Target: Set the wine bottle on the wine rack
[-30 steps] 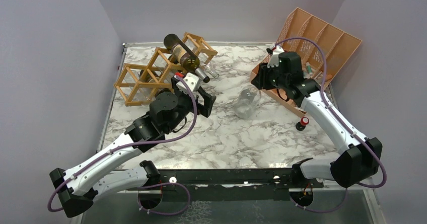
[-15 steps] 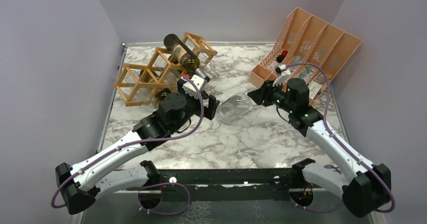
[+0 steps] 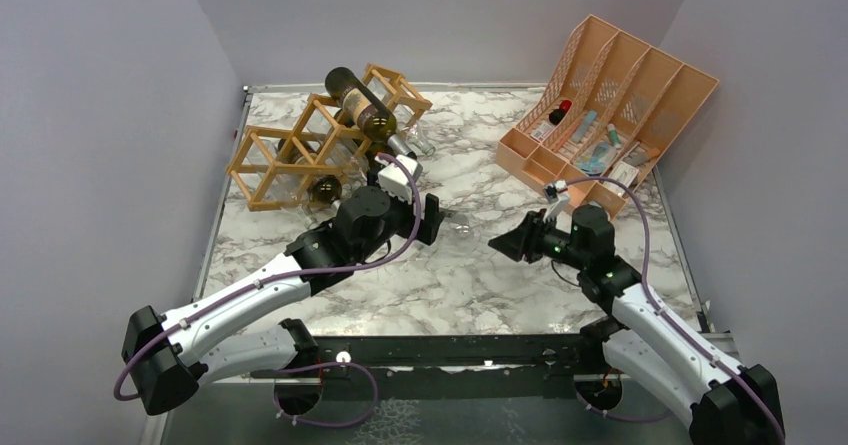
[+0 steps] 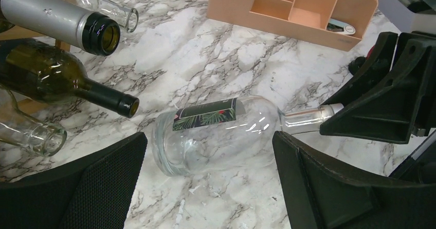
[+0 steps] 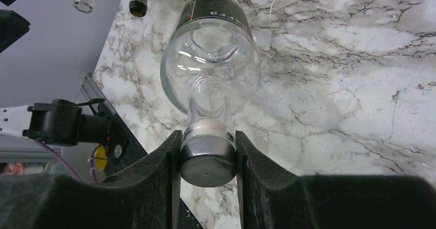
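Looking thru the right wrist cam, I see the right pincer (image 5: 208,154) pinching the capped neck of the clear wine bottle (image 5: 211,59). The bottle is on its side over the marble table (image 3: 450,285), base toward the wooden wine rack (image 3: 290,155) but apart from it. The left pincer (image 4: 208,141) is spread wide, one finger each side of the bottle body, not touching. A dark green bottle (image 3: 355,105) lies on top of the rack.

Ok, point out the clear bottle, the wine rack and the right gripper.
clear bottle (image 4: 221,136), left wrist view, glass body
wine rack (image 3: 298,150), top view, front lattice
right gripper (image 5: 207,152), right wrist view, between fingertips
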Robot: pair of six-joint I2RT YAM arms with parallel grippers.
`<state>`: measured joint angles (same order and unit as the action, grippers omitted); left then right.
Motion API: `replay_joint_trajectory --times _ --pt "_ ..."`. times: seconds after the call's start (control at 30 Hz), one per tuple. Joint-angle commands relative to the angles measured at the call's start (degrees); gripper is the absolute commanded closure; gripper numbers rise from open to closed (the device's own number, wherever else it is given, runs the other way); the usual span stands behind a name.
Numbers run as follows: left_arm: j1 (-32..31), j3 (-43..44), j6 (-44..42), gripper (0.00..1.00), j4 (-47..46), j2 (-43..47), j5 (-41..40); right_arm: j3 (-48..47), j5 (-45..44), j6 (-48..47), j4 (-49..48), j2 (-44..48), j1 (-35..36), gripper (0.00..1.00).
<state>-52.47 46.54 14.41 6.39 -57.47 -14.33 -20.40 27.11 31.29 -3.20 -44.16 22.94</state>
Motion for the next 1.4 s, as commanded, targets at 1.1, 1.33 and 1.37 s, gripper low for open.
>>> replay_joint_trajectory --times 1.1,1.33,1.37 --pt "0.17 6.25 -8.02 0.01 2.21 5.27 -9.82 -18.97 -21.34 -11.37 17.74 -32.96 21.81 0.51" --pt "0.17 6.07 -8.70 0.01 2.49 5.77 -10.68 -21.26 -22.19 -12.01 15.75 -36.54 22.03 0.46" --pt "0.17 6.04 -8.78 0.01 2.56 5.83 -10.72 -21.48 -22.19 -12.03 15.43 -37.26 22.12 0.46"
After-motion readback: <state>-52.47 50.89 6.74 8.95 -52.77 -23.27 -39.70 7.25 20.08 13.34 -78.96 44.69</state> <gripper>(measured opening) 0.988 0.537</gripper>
